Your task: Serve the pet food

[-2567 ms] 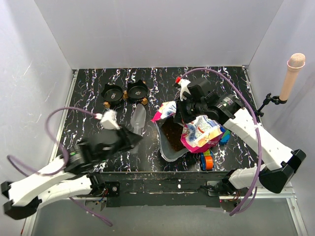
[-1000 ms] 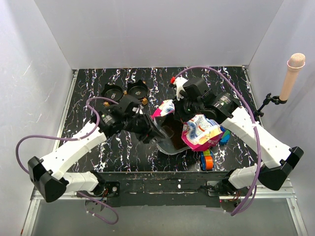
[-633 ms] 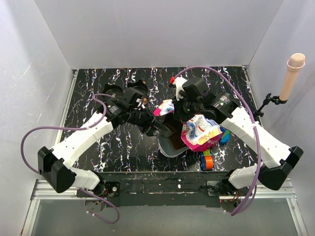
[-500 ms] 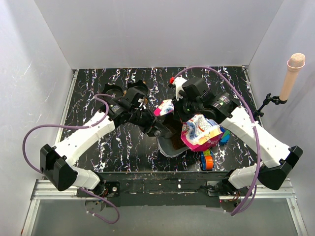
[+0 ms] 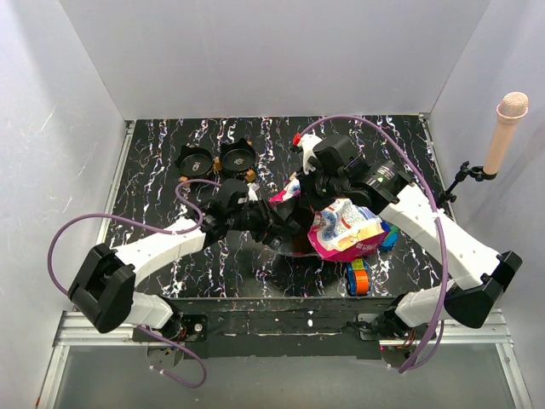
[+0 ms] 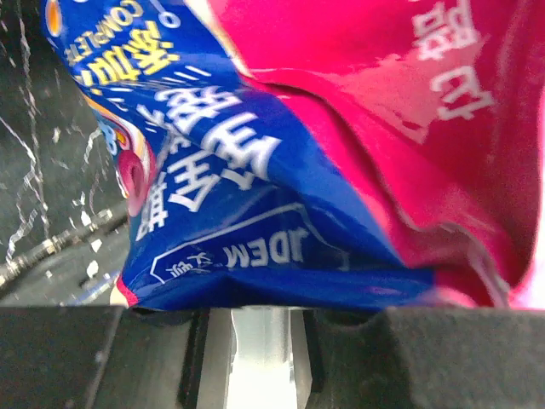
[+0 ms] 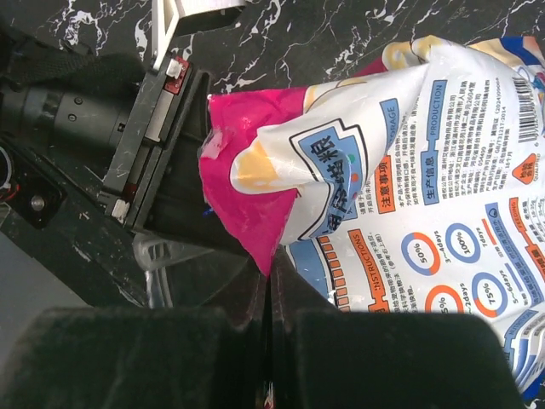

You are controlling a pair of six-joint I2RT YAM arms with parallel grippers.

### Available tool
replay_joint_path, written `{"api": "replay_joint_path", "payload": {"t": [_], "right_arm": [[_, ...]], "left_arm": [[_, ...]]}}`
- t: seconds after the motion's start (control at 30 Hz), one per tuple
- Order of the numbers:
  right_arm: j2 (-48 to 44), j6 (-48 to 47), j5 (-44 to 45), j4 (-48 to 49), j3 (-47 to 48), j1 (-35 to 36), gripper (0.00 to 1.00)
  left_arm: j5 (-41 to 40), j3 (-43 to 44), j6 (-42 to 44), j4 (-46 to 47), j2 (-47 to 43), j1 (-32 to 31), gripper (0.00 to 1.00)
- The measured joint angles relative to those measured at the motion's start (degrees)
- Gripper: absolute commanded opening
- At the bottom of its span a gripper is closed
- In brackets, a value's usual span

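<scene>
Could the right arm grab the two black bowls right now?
Probably not yet. The right gripper has its jaws shut on the pet food bag's pink edge, so it is busy. The black bowls sit uncovered to the bag's left, so letting go first might free the way.

counter (image 5: 153, 162): black with white marbling
bowls (image 5: 195, 160): two black round ones, side by side, rear left
toy blocks (image 5: 358, 277): colourful cluster, front right
microphone (image 5: 504, 128): pinkish, upright, far right
</scene>
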Motion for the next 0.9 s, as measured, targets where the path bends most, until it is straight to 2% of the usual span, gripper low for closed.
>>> {"api": "replay_joint_path", "payload": {"t": [0.07,0.13,0.33,0.5,0.67,0.9], "right_arm": [[0.0,0.0,0.4,0.4,-0.4,-0.1,0.01],[0.0,0.3,0.2,0.5,-0.7,0.0,0.01],[-0.1,0.4,1.2,1.3,-0.8,-0.1,0.01],[-0.1,0.3,2.8,1.7,-0.8,-0.1,0.01],[-0.4,0.0,3.7,2.1,-0.8,-0.3,0.01],[-0.4,-0.2,3.4,2.1,-0.8,-0.9,0.01]], "left_arm": [[0.4,-6.1,1.1,9.5,-0.6,0.9,0.00],[0.5,-8.1,3.7,13.2,-0.8,1.2,0.00],[4.2,-9.6,9.2,20.0,0.7,2.1,0.00],[5.4,-11.3,10.8,21.0,-2.6,2.5,0.00],[8.2,-14.4,9.1,23.8,-8.6,4.5,0.00],[12.9,-23.3,1.9,40.5,-8.0,5.7,0.00]]}}
